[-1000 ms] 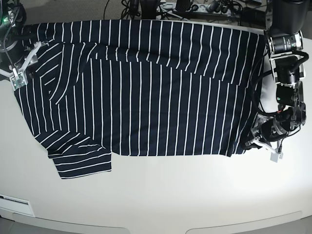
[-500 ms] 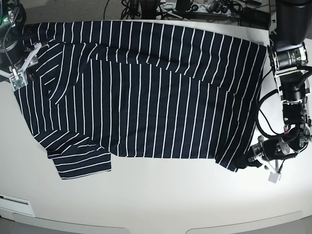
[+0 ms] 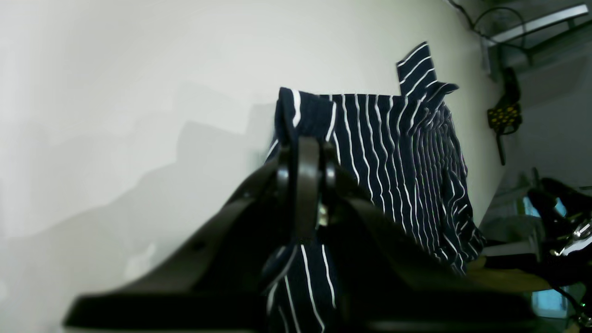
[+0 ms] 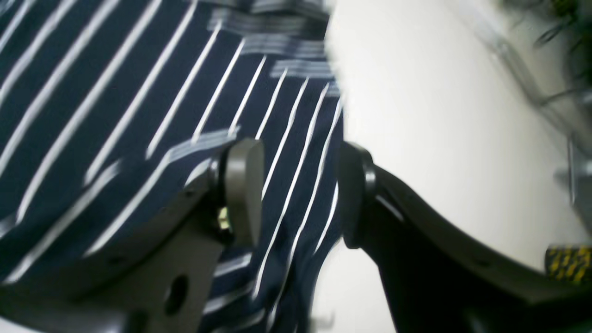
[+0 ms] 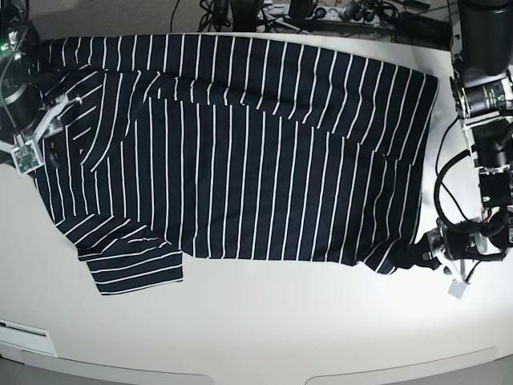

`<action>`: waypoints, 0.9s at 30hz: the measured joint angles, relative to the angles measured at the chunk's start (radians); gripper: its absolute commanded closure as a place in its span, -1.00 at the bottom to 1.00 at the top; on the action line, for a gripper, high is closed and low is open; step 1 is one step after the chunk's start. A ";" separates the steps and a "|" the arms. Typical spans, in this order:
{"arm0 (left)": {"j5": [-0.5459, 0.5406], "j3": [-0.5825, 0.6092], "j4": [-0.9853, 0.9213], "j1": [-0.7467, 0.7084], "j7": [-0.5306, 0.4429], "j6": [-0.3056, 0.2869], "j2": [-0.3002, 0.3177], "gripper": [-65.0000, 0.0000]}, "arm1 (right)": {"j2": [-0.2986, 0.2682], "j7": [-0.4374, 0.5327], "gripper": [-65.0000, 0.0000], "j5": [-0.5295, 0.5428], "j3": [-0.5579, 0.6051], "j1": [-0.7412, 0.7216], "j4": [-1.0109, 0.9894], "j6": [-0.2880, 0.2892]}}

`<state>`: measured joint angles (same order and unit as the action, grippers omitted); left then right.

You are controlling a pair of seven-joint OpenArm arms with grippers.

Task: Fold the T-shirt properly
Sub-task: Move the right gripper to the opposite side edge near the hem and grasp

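Note:
The dark navy T-shirt [image 5: 240, 160] with thin white stripes lies spread over the white table [image 5: 280, 321]; one sleeve [image 5: 132, 269] sticks out at the front left. My left gripper [image 5: 418, 255] is shut on the T-shirt's front right corner; the left wrist view shows the fingers [image 3: 303, 152] pinched on the fabric [image 3: 393, 138]. My right gripper [image 5: 36, 148] is open at the T-shirt's left edge. In the right wrist view its jaws [image 4: 296, 194] stand apart over the striped cloth [image 4: 115, 92], right at the cloth's edge.
Cables and a power strip [image 5: 321, 12] lie behind the table's far edge. A white label [image 5: 28, 330] sits at the table's front left corner. Bare table runs along the front, below the T-shirt.
My left gripper has pulled the T-shirt's right corner toward the front and outward, stretching the right side. My right gripper has shifted slightly toward the front along the left edge.

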<state>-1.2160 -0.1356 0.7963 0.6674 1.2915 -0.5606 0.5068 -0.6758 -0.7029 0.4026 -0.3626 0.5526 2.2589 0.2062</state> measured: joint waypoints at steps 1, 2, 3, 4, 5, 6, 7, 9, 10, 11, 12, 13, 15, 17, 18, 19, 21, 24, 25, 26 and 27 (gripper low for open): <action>0.000 0.000 0.000 -0.004 0.000 -0.001 0.010 1.00 | 0.001 0.000 0.12 0.022 0.000 -0.023 -0.001 0.006; 0.000 0.000 0.000 -0.008 0.001 0.000 0.021 1.00 | 0.002 0.001 0.12 0.064 0.000 -0.046 -0.006 0.026; 0.000 0.000 0.000 -0.014 0.006 0.000 0.031 1.00 | 0.001 0.006 0.12 0.105 0.000 -0.073 -0.024 0.065; -0.001 0.000 0.000 -0.022 0.007 0.001 0.041 1.00 | 0.003 0.010 0.12 0.144 0.002 -0.100 -0.051 0.098; 0.001 0.000 0.000 -0.028 0.007 0.002 0.048 1.00 | 0.005 0.012 0.12 0.164 0.006 -0.131 -0.086 0.123; 0.003 0.000 0.000 -0.037 0.009 0.002 0.053 1.00 | 0.006 0.011 0.12 0.175 0.014 -0.168 -0.131 0.137; 0.003 0.000 0.000 -0.045 0.008 0.002 0.056 1.00 | 0.007 0.011 0.12 0.181 0.023 -0.211 -0.185 0.146; 0.002 0.000 0.000 -0.065 0.007 0.002 0.057 1.00 | 0.006 0.012 0.12 0.205 0.053 -0.312 -0.304 0.164; 0.000 0.001 0.000 -0.076 0.008 0.001 0.056 1.00 | 0.006 0.013 0.12 0.229 0.069 -0.362 -0.363 0.177; 0.000 0.002 0.000 -0.087 0.006 0.000 0.055 1.00 | 0.006 0.018 0.12 0.261 0.087 -0.408 -0.423 0.191; 0.000 0.003 0.000 -0.100 0.006 0.000 0.055 1.00 | 0.006 0.021 0.12 0.288 0.107 -0.452 -0.484 0.210; -0.001 0.003 0.000 -0.115 0.005 -0.002 0.056 1.00 | 0.008 0.017 0.12 0.301 0.130 -0.494 -0.545 0.225; 0.004 0.004 0.000 -0.142 0.008 -0.002 0.061 1.00 | 0.020 0.011 0.12 0.317 0.172 -0.576 -0.672 0.266; 0.005 0.004 0.000 -0.158 0.008 -0.026 0.061 1.00 | 0.042 0.008 0.12 0.333 0.206 -0.662 -0.804 0.305; 0.004 0.004 -0.001 -0.157 0.007 -0.031 0.060 1.00 | 0.055 0.008 0.12 0.338 0.219 -0.706 -0.872 0.324; 0.004 0.004 0.000 -0.154 0.005 -0.038 0.058 1.00 | 0.069 0.007 0.12 0.341 0.230 -0.749 -0.937 0.339; -0.004 0.004 0.001 -0.149 -0.002 -0.039 0.059 1.00 | 0.096 0.008 0.12 0.341 0.242 -0.826 -1.051 0.356; -0.003 0.004 0.001 -0.153 -0.005 -0.040 0.063 1.00 | 0.117 0.012 0.11 0.340 0.241 -0.914 -1.186 0.384; -0.003 0.004 0.001 -0.154 -0.003 -0.040 0.063 1.00 | 0.120 0.012 0.11 0.339 0.241 -0.938 -1.218 0.383; -0.003 0.003 0.001 -0.155 -0.001 -0.040 0.061 1.00 | 0.123 0.011 0.11 0.337 0.240 -0.961 -1.246 0.389; 0.001 0.003 0.001 -0.155 -0.001 -0.040 0.061 1.00 | 0.126 0.013 0.11 0.331 0.240 -0.981 -1.266 0.390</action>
<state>-1.2152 -0.1322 0.7975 0.5125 1.2907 -0.6003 0.5678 -0.5499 -0.6903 0.7334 -0.1223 -0.4286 0.9932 0.5961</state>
